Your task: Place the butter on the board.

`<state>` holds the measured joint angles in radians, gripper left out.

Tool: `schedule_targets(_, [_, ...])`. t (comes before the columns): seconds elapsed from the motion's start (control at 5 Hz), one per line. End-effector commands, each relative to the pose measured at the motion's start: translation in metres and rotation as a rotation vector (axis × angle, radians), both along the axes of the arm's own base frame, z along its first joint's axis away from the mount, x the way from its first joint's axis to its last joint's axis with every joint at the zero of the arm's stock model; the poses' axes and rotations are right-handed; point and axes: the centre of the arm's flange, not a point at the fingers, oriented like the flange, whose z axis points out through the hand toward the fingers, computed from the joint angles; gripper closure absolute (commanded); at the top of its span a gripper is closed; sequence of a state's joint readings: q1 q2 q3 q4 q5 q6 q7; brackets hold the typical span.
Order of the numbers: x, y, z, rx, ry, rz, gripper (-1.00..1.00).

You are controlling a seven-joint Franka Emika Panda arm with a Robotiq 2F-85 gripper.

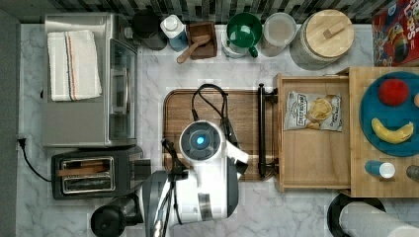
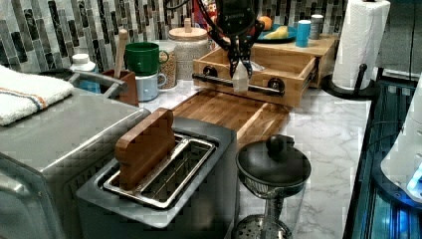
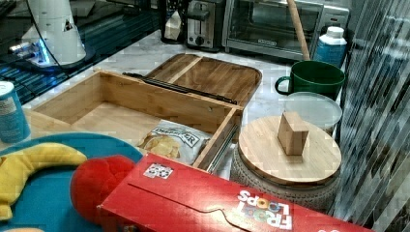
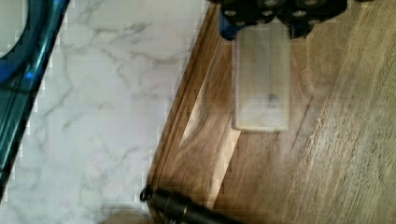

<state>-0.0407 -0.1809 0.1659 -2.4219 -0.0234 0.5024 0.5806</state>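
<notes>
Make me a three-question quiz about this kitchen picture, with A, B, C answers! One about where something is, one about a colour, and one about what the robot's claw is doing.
1. Where is the chip bag?
A. in the wooden tray
B. on the toaster
C. on the blue plate

2. What colour is the big mug?
A. red
B. green
C. yellow

3. What is the gripper doing?
A. hanging empty
B. holding the butter
C. holding a banana

Answers:
1 A: the bag lies inside the tray.
2 B: it is dark green.
3 B: the pale butter sits between the fingers, above the board.
</notes>
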Motion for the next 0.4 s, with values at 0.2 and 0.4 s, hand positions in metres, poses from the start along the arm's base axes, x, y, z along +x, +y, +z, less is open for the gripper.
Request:
schedule_targets(0.2, [-0.008, 0.062, 0.007, 0.058, -0.144, -0.078, 1.00])
schedule_targets(0.4, [-0.011, 0.064, -0.011, 0.108, -0.139, -0.109, 1.00])
